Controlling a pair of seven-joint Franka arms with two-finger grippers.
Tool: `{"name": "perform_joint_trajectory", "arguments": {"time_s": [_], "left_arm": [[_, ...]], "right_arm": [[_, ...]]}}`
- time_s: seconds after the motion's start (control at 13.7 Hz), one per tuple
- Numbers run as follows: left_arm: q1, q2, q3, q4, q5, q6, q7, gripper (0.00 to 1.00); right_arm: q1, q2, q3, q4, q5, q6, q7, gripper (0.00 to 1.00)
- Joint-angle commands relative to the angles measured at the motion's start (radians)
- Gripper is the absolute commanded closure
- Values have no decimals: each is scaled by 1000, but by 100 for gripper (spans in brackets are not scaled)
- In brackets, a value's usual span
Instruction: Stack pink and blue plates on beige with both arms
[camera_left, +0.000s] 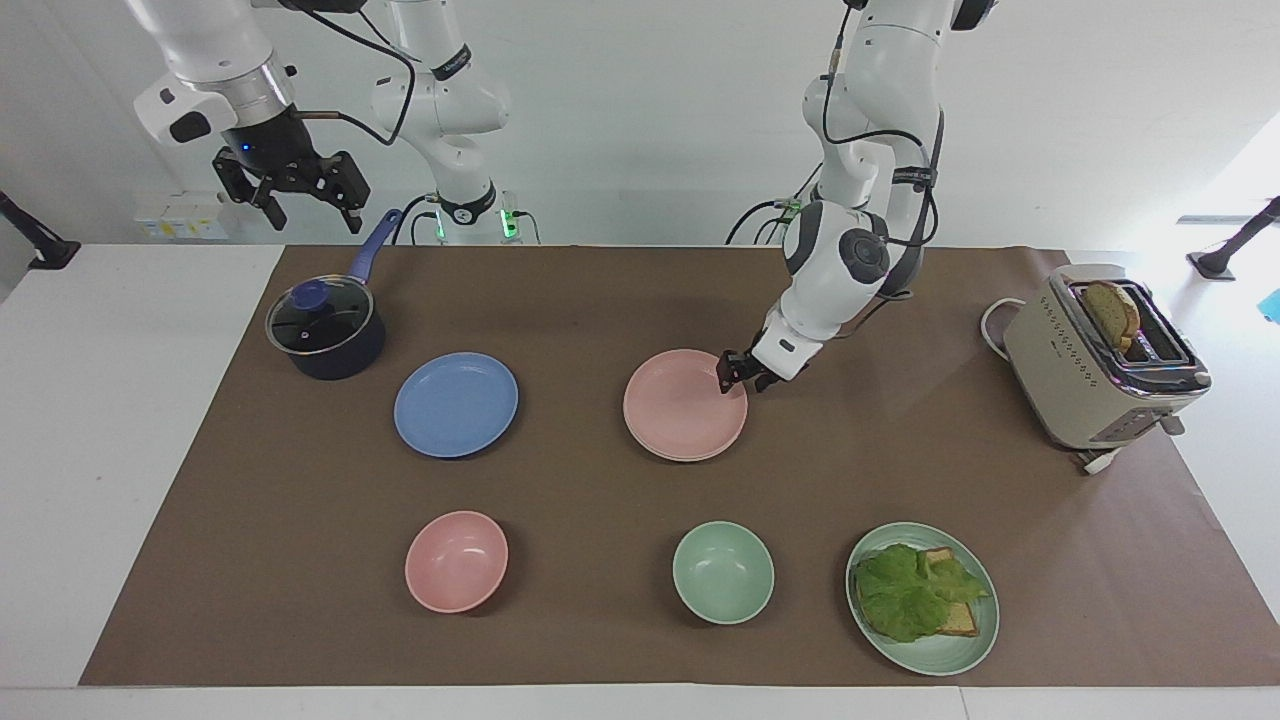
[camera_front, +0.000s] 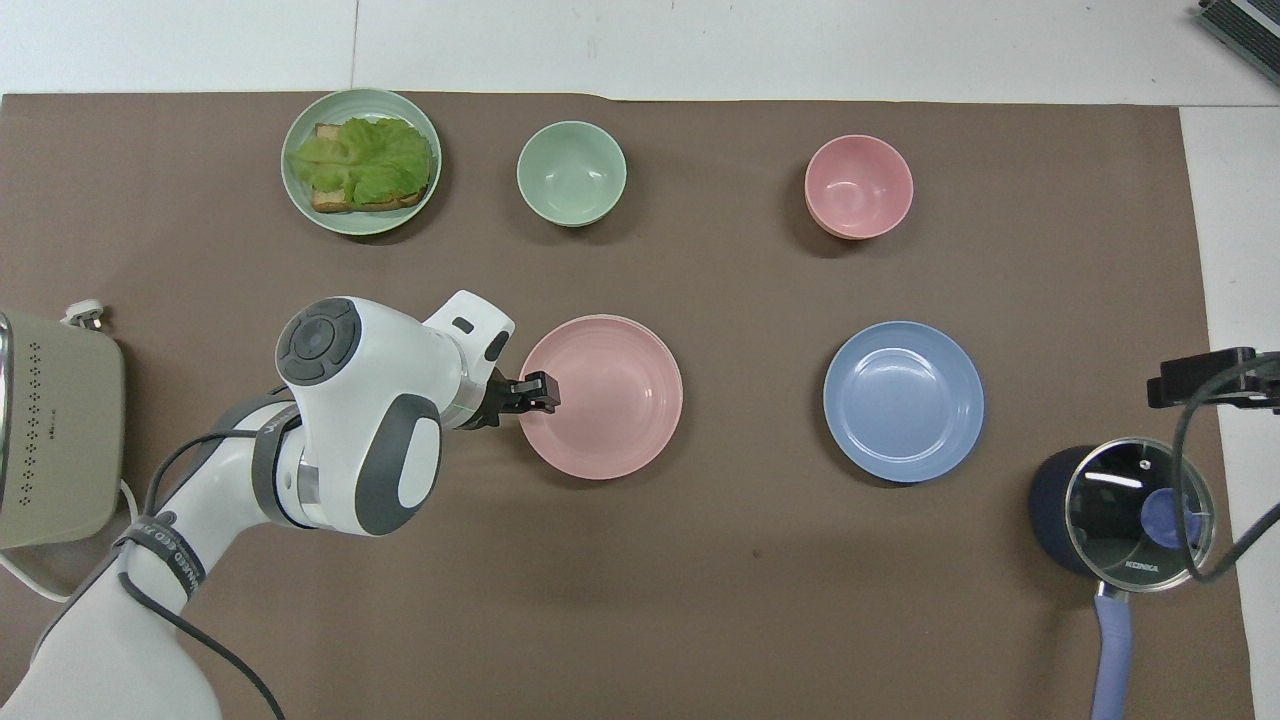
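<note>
The pink plate (camera_left: 680, 405) (camera_front: 605, 400) lies flat on the beige plate, of which only a thin rim (camera_left: 700, 458) shows in the facing view; from overhead it is hidden. My left gripper (camera_left: 741, 376) (camera_front: 537, 392) is open at the pink plate's rim, on the side toward the left arm's end of the table, one finger over the plate. The blue plate (camera_left: 456, 404) (camera_front: 903, 401) lies alone beside the stack, toward the right arm's end. My right gripper (camera_left: 308, 212) waits open, high over the table's edge by the pot.
A dark pot with a glass lid (camera_left: 325, 330) stands nearer to the robots than the blue plate. A pink bowl (camera_left: 456, 561), a green bowl (camera_left: 722, 572) and a green plate (camera_left: 985, 640) with lettuce and bread sit farther out. A toaster (camera_left: 1100, 360) stands at the left arm's end.
</note>
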Motion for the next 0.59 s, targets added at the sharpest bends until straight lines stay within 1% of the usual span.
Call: {"name": "perform_joint_trajectory", "arguments": {"time_s": [0.0,0.15,0.22,0.37,0.51], "left_arm": [[52,-17,6,56,13,-63,4,0],[120,-31,7,131,93,-197,4,0],[163,-36,7,183,127,-286,7,0],[254,-37,7,321,196,-470,51,0],[325,-40,9,421,236,-590,122,0]], "right_arm": [[-16,-6,2,-9,5,-3,-23,0],[-16,-6,2,-12,7,-1,-23,0],[-15,-6,2,-15,7,8,-22,0],[-16,-6,2,-19,7,20,-25,0],[-15,-8,2,-21,7,20,-28,0]]}}
